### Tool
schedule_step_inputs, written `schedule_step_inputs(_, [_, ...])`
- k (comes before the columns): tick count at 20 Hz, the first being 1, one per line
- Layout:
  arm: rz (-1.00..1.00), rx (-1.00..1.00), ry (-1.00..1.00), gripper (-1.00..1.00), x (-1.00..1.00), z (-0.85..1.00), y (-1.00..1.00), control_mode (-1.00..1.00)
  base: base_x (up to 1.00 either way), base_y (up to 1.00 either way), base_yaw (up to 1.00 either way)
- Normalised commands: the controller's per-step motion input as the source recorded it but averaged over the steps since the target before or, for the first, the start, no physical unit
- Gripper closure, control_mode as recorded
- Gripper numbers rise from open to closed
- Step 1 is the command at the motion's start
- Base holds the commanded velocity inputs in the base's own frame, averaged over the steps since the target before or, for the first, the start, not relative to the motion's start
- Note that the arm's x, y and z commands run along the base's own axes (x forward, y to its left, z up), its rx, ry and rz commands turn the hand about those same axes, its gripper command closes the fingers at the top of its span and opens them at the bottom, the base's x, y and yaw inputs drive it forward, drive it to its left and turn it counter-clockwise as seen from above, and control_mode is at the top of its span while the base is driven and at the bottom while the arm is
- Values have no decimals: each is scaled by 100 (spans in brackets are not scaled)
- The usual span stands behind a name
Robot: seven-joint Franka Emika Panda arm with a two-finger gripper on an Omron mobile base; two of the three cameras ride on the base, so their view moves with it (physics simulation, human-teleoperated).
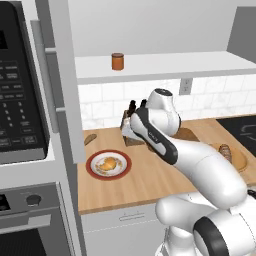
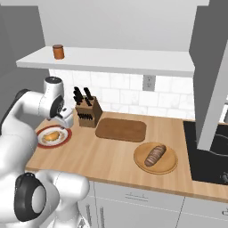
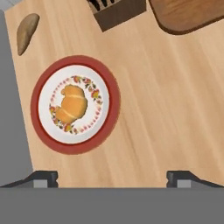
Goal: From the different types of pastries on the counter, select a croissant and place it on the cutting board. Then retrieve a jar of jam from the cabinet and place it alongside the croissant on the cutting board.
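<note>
A golden croissant (image 3: 70, 104) lies on a white plate with a red rim (image 3: 74, 61); it also shows at the counter's left (image 1: 107, 164) (image 2: 52, 136). My gripper (image 3: 112, 179) hovers open above the bare counter just beside the plate, nothing between its fingertips (image 3: 43, 178). From the base views the gripper (image 1: 129, 132) (image 2: 66, 119) hangs between the plate and the knife block. The brown cutting board (image 2: 121, 129) (image 3: 192, 15) lies bare further right, partly behind my arm in the left base view (image 1: 187, 134). An orange jam jar (image 1: 117, 61) (image 2: 58, 51) stands on the open shelf above.
A knife block (image 2: 87, 113) (image 3: 116, 11) stands against the backsplash close to the hand. A small brown pastry (image 3: 26, 33) (image 1: 90, 139) lies by the left wall. A dark loaf (image 2: 155, 155) rests on a wooden plate (image 2: 167, 167). A stovetop (image 2: 209, 156) is at right.
</note>
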Motion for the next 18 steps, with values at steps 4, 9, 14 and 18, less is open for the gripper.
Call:
schedule_step_inputs(4, [-10, 1, 0, -100, 28, -29, 42, -100, 0, 0, 0])
schedule_step_inputs(9, [-10, 0, 2, -100, 25, -36, 46, -100, 0, 0, 0])
schedule_step_inputs(14, [-9, 0, 0, -100, 18, -35, 22, -100, 0, 0, 0])
schedule_step_inputs(18, [-10, 0, 1, -100, 28, -28, 14, -100, 0, 0, 0])
